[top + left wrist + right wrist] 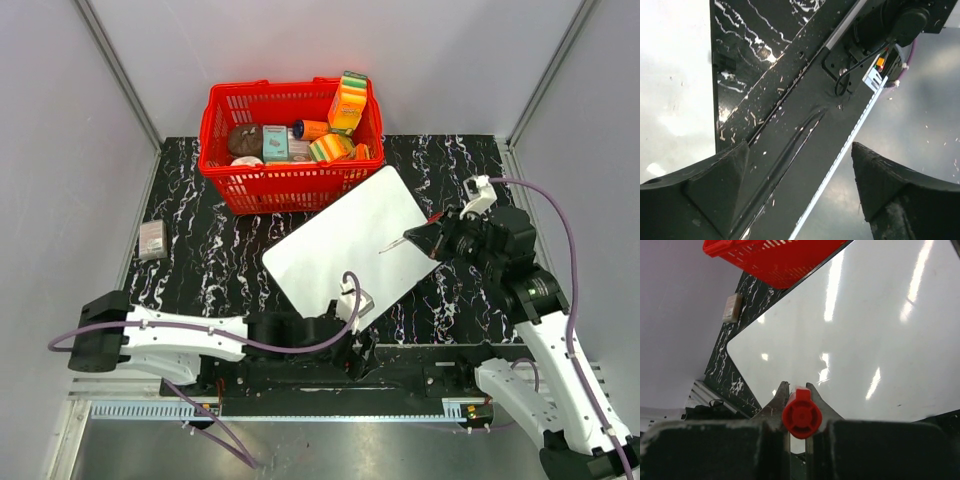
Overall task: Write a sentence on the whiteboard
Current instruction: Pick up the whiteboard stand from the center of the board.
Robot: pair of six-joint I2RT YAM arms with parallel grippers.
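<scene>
Whiteboard (345, 235) is lying flat mid-table on the dark marbled table (200, 270), turned at a slant. It's thin and glossy white w/ rounded corners. Its far corner is sitting just beside the red basket (290, 150). In the right wrist view long glare streaks are running across its surface.

Going L to R: a small box (152, 240) is sitting well apart from the board, near the table's left edge.

Left gripper (799, 165) is hanging over the black base rail (805, 125) at the near edge. Its jaws are spread wide w/ nothing btwn them. The board is showing only at the far left of the left wrist view, off to the side of the fingers (715, 195) and not btwn them. From the top view, the board's near corner is lying close to that wrist.

Right gripper (797, 390) is reaching in over the board's right-hand part. Its jaws are pinching a red marker (801, 416), cap end facing the wrist cam. The board is filling the view beyond the fingers, so it's lying ahead of and under the jaws. Can't tell whether the marker tip is touching the board.
</scene>
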